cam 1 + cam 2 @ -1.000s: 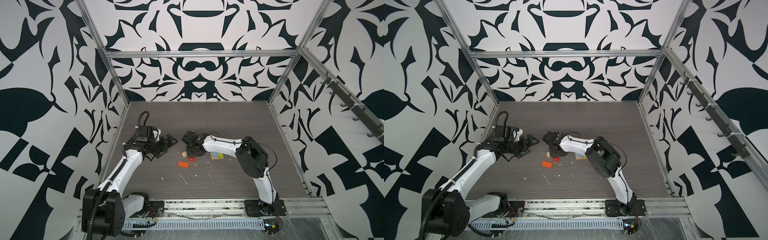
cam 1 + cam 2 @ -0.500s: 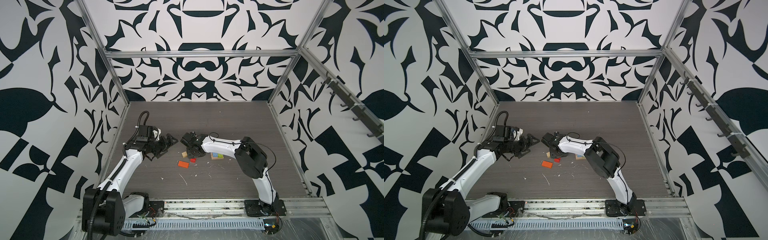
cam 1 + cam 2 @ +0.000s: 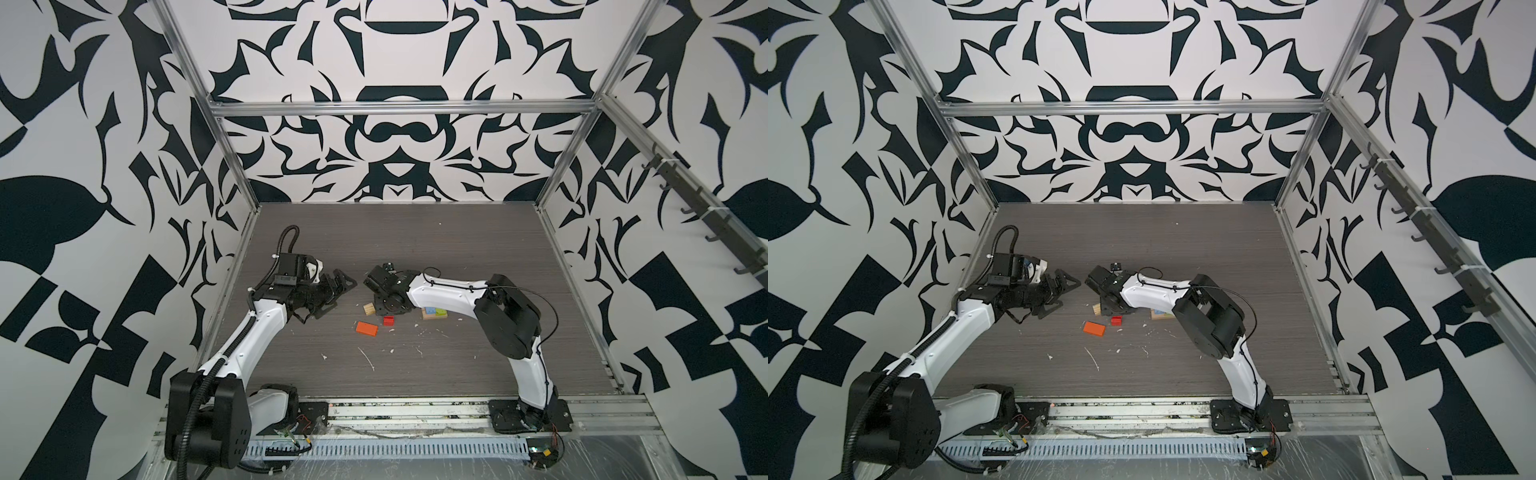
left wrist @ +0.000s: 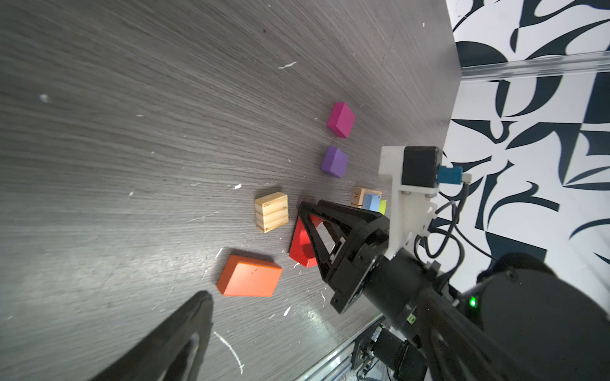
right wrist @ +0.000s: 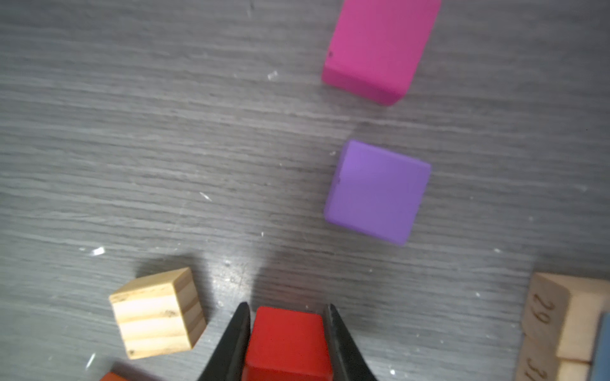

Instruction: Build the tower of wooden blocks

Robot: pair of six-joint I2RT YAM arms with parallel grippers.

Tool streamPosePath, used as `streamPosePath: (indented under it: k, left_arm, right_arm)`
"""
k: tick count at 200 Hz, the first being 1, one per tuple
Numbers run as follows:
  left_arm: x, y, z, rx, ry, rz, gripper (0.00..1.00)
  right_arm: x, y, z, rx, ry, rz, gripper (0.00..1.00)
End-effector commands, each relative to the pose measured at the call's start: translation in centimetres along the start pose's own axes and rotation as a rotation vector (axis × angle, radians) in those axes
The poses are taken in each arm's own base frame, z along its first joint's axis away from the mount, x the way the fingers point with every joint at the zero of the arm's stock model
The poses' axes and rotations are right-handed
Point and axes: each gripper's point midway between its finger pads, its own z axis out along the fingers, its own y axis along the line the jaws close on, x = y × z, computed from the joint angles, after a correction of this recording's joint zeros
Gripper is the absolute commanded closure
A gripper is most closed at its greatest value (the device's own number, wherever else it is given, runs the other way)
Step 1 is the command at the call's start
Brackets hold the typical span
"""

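Observation:
My right gripper [image 5: 288, 310] is shut on the red arch [image 5: 288, 336], which rests on the table; in both top views it is low over the arch [image 3: 388, 320]. A tan cube [image 5: 156, 313] sits beside it, with an orange block [image 3: 366, 328] in front. The purple block [image 5: 376, 193] and the magenta block [image 5: 376, 49] lie farther off. Tan planks [image 4: 361, 194] carry a blue piece [image 4: 372, 201] and a lime piece [image 4: 383, 206]. My left gripper [image 3: 340, 291] hovers open to the left, holding nothing.
White scraps litter the dark table [image 3: 415, 249] in front of the blocks. Metal frame rails and patterned walls enclose the table on three sides. The right arm's elbow [image 3: 507, 316] stands over the table right of the planks.
The right gripper's jaws have closed onto the red arch and the wrist has shifted slightly right. The left arm has not moved.

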Motion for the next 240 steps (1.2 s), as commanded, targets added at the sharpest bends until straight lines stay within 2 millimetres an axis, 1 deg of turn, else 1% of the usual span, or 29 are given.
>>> streamPosePath:
  k: [1, 21, 52, 81, 118, 147, 177, 193, 210, 214, 231, 234, 240]
  left_arm:
    - [0.1, -0.1, 0.7, 0.045, 0.016, -0.016, 0.00]
    - [0.1, -0.5, 1.0, 0.085, 0.022, -0.023, 0.00]
    - [0.0, -1.5, 1.2, 0.154, 0.029, -0.013, 0.01]
    - [0.0, -3.1, 1.1, 0.237, 0.040, 0.015, 0.03]
    - [-0.3, -5.8, 0.2, 0.375, 0.033, 0.081, 0.07]
    - [-0.6, -8.0, -1.0, 0.452, 0.027, 0.145, 0.10]
    - [-1.0, -11.0, -2.5, 0.557, 0.033, 0.204, 0.14]
    - [-1.2, -12.4, -3.2, 0.602, 0.043, 0.225, 0.14]
    - [-1.6, -14.0, -4.0, 0.648, 0.045, 0.255, 0.14]
    - [-1.7, -14.3, -4.2, 0.655, 0.044, 0.261, 0.18]
    - [-2.0, -15.7, -4.9, 0.679, 0.042, 0.293, 0.22]
    - [-2.4, -15.4, -4.1, 0.668, 0.056, 0.274, 0.22]
    - [-2.7, -15.6, -4.0, 0.671, 0.061, 0.274, 0.22]
  right_arm:
    - [-3.7, 1.5, -3.6, -0.113, -0.135, -0.002, 0.75]
    - [-5.1, 2.3, -5.3, -0.191, -0.201, -0.021, 0.75]
    - [-7.2, 3.8, -8.4, -0.398, -0.274, -0.004, 0.75]
    - [-9.2, 4.2, -11.6, -0.617, -0.341, 0.031, 0.75]
    - [-11.0, 4.3, -15.0, -0.759, -0.398, 0.009, 0.75]
    - [-12.7, 4.1, -18.1, -0.932, -0.440, 0.047, 0.73]
    - [-14.4, 4.9, -21.6, -1.117, -0.447, 0.038, 0.73]
    - [-15.4, 4.8, -22.8, -1.182, -0.455, 0.047, 0.73]
    - [-16.5, 4.7, -23.6, -1.229, -0.467, 0.063, 0.73]
    - [-16.7, 4.6, -23.8, -1.241, -0.471, 0.065, 0.73]
    - [-17.8, 4.3, -24.5, -1.279, -0.479, 0.080, 0.73]
    - [-18.0, 4.4, -24.6, -1.286, -0.479, 0.081, 0.73]
    - [-18.3, 4.4, -24.9, -1.300, -0.479, 0.081, 0.73]
